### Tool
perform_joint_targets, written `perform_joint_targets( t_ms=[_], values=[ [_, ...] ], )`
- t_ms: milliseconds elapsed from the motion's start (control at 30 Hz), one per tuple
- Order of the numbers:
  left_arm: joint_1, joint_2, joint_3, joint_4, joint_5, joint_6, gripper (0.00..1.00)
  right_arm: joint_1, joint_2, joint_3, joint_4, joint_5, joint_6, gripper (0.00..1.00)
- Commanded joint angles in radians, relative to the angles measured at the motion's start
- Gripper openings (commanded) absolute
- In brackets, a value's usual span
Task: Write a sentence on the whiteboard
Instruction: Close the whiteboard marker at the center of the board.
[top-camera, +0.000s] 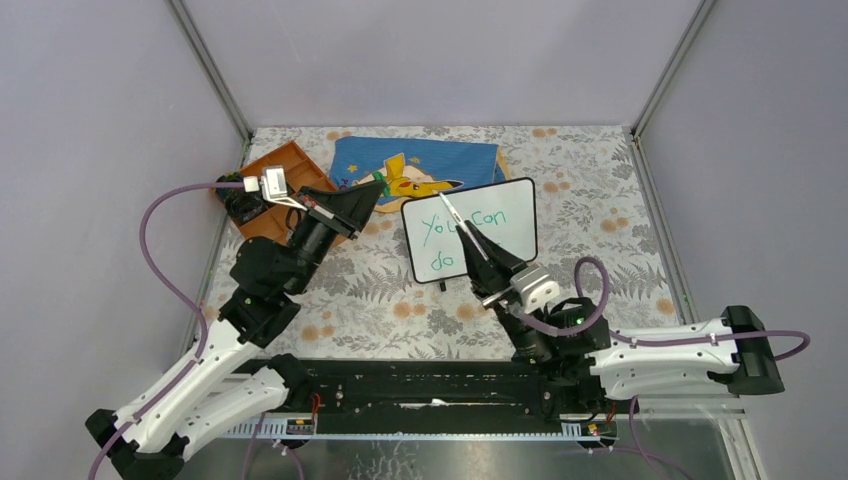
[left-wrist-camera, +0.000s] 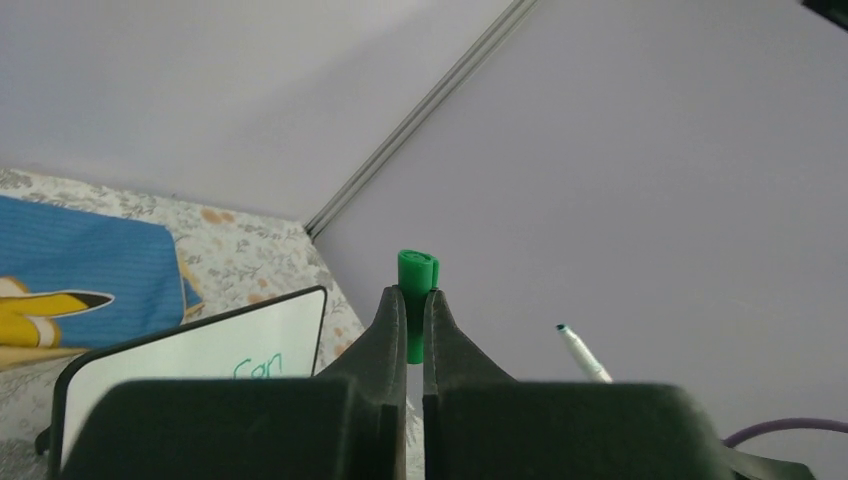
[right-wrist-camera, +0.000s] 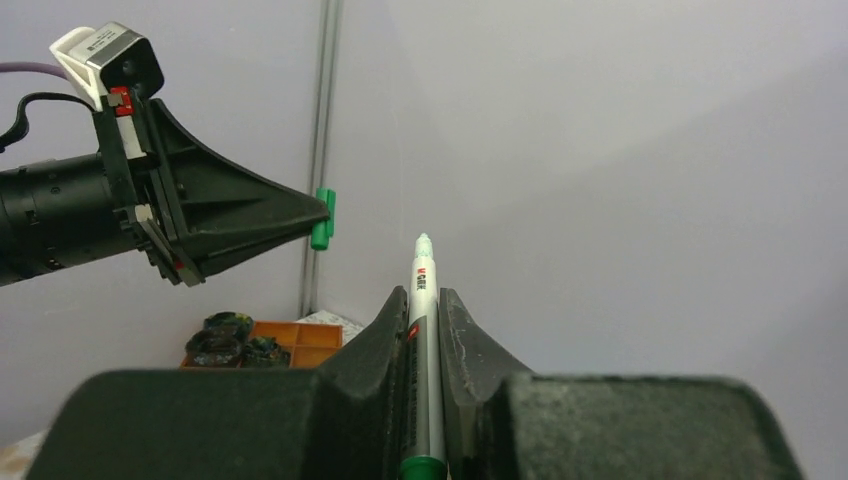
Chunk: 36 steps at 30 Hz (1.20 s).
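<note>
Seen from above, a small whiteboard (top-camera: 512, 247) with a thin black frame stands near the middle of a table (top-camera: 390, 300) covered in a leaf-and-flower print. The sentence (top-camera: 490, 218) on it is in green handwriting: "You can" on the top line and "do" below it. The right gripper covers part of the board in this view, so I cannot tell whether more is written there.

The right gripper (top-camera: 470, 236) is clenched around a white marker (top-camera: 452, 212) with green trim. It reaches over the board from the near side. Its wrist camera shows the marker held lengthwise between the two fingers, with its tip pointing up toward the grey wall and touching nothing.

The left gripper (top-camera: 381, 188) is closed tight on a small green cap (left-wrist-camera: 417, 275), which pokes out beyond its fingertips. It sits just to the left of the board's upper left corner, raised off the table.

Behind the board lies a blue cloth (top-camera: 440, 160) printed with a yellow cartoon figure. An orange tray (top-camera: 280, 160) holding dark objects sits at the far left corner of the table.
</note>
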<state>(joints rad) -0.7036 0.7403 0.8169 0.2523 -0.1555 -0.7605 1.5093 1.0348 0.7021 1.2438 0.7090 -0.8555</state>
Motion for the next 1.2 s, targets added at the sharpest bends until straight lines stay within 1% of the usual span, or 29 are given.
perform_joint_targets(
  t_ms=[0, 133, 200, 433, 600, 900, 1100, 1167],
  values=[
    [0.010, -0.014, 0.017, 0.137, 0.040, -0.051, 0.00, 0.006, -0.086, -0.023, -0.057, 0.039, 0.150, 0.00],
    [0.010, -0.024, 0.008, 0.180, 0.089, -0.087, 0.00, 0.006, -0.146, -0.070, -0.126, -0.005, 0.309, 0.00],
    [0.010, -0.029, 0.012, 0.191, 0.111, -0.103, 0.00, 0.006, -0.154, -0.091, -0.116, -0.006, 0.329, 0.00],
    [0.010, -0.038, 0.020, 0.242, 0.190, -0.147, 0.00, 0.006, -0.144, -0.107, -0.045, -0.016, 0.299, 0.00],
    [0.010, -0.051, 0.006, 0.271, 0.189, -0.174, 0.00, 0.006, -0.130, -0.092, 0.002, -0.075, 0.277, 0.00],
    [0.011, -0.049, -0.024, 0.323, 0.174, -0.232, 0.00, 0.006, -0.102, -0.044, 0.035, -0.172, 0.348, 0.00],
    [0.010, -0.039, -0.044, 0.361, 0.159, -0.299, 0.00, 0.006, -0.038, -0.008, 0.099, -0.211, 0.332, 0.00],
    [0.011, -0.039, -0.053, 0.369, 0.129, -0.329, 0.00, 0.006, -0.008, 0.004, 0.127, -0.217, 0.312, 0.00]
  ],
)
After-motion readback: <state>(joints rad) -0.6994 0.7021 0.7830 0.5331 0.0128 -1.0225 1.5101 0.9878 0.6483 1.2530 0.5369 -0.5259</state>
